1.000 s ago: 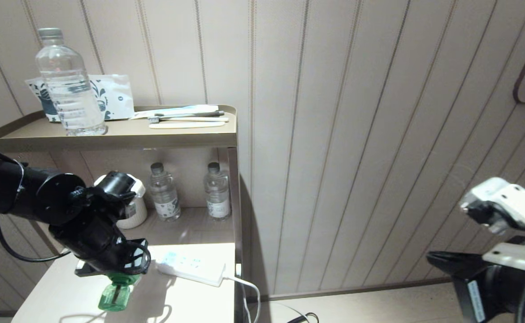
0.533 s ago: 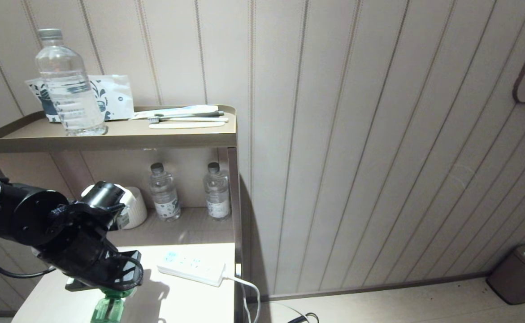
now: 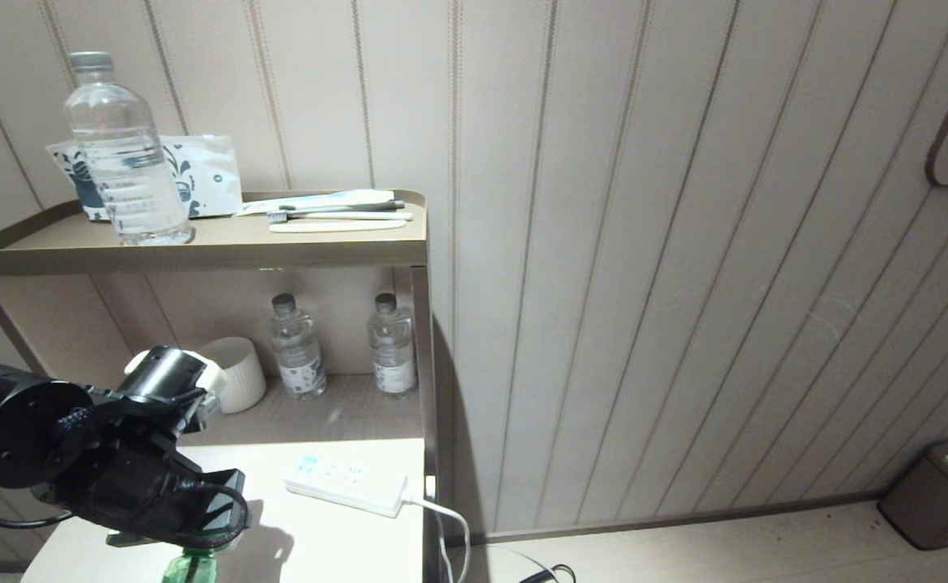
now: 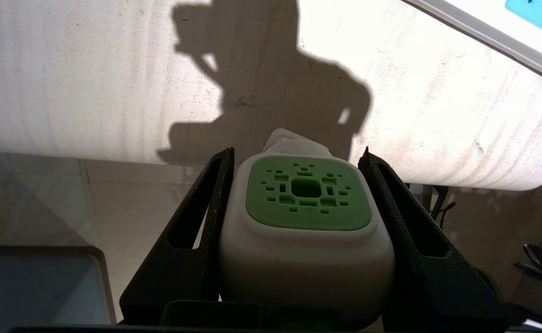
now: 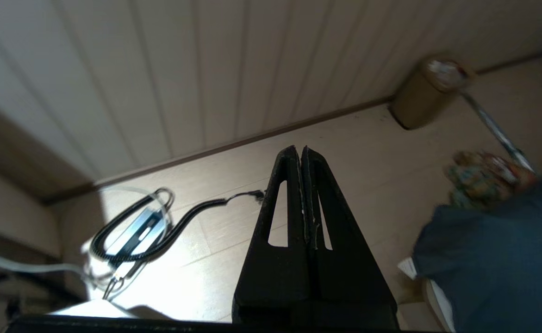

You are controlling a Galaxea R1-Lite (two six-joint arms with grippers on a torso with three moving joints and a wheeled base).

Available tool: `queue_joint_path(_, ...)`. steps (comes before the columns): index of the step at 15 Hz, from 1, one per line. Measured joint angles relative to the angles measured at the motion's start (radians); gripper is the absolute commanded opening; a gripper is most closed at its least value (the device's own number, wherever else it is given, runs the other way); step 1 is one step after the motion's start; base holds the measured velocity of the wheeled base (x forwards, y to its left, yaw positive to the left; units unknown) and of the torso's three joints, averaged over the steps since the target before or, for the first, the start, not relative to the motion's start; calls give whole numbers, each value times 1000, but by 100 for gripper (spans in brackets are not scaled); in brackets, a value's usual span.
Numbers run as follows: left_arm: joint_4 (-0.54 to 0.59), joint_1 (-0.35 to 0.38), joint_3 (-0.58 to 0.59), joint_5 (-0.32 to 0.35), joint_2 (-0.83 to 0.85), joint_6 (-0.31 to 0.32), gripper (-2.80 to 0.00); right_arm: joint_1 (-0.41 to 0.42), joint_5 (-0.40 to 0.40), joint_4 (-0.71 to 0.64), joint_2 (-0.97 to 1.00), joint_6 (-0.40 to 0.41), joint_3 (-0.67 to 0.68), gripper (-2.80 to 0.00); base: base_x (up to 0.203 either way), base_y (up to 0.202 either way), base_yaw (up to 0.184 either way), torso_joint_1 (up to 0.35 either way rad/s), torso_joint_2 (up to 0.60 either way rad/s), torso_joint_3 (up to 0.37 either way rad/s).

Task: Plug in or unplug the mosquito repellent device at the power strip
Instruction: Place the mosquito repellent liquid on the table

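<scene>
The left gripper (image 4: 298, 157), pinching the device (image 4: 305, 217), has pulled back from the strip (image 3: 346, 482), unplugged; the right gripper (image 5: 301, 155), pressed together, has left the head view.

No wording is showing clearly enough to read. The water bottles (image 3: 296, 348) under the shelf (image 3: 198, 257) are wearing labels too small to make out, and the power strip (image 3: 346, 483) below them is showing only bluish markings.

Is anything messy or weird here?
Nothing looks spilled or broken. The left hand holds the mosquito repellent device above the table, unplugged and apart from the power strip.
</scene>
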State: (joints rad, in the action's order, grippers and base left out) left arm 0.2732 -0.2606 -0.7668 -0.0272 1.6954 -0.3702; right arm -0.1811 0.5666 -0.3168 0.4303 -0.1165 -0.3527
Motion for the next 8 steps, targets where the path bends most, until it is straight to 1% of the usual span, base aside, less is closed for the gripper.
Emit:
queue_joint_path(2,-2,1,1,0,-8,0,-280,108,-47,2,-85,23,35,-280,0,0,0,0,0,0)
queue_joint_path(3,-3,1,1,0,-12,0,-280,142,-78,4,-133,30,64,-280,0,0,0,0,0,0)
queue_joint_path(5,-20,1,0,1,-21,0,-280,168,-122,19,-232,55,108,-280,0,0,0,0,0,0)
queue_joint_path(7,-41,1,1,-1,-27,1,-280,175,-197,54,-333,128,163,-280,0,0,0,0,0,0)
queue_joint_path(8,-55,1,4,-2,-29,2,-280,176,-250,105,-367,164,197,-280,0,0,0,0,0,0)
